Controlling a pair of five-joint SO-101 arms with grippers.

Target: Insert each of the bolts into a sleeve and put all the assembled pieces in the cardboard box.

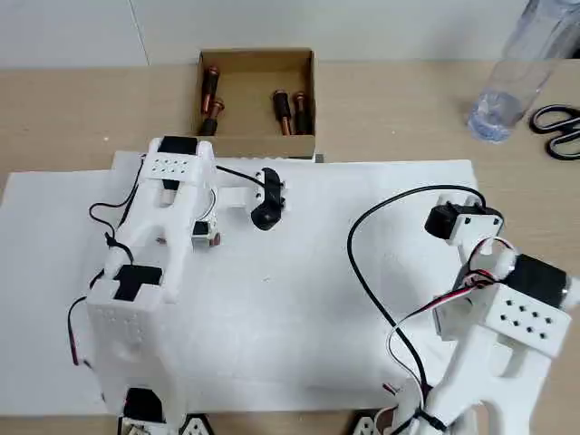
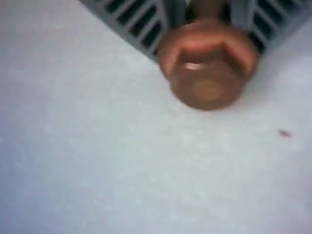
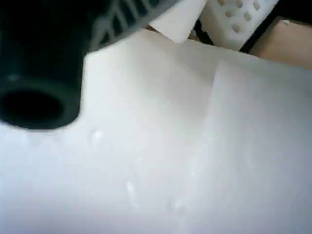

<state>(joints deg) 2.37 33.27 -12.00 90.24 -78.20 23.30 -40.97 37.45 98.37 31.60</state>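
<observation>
Holding one half of a pair in each arm, the rig looks to be at the start of another insertion. A white sheet (image 1: 299,308) covers the table in front of both arms, and the box (image 1: 258,145) stands at its far edge with several finished pieces (image 1: 283,111) lying inside.

The left gripper (image 1: 207,234) sits low over the sheet, on the near side of the box, clenched on a bolt (image 2: 207,73) whose copper head hangs close above the surface. The right gripper (image 3: 97,24) is well apart from it on the other side of the sheet. It appears to be clamped on a black sleeve (image 3: 36,92), open bore showing.

Next, I judge, the arms must meet over the middle of the sheet. The bolt's shank has to line up squarely with the bore before any push, since a small tilt would jam it at the rim. Boxing comes after.
</observation>
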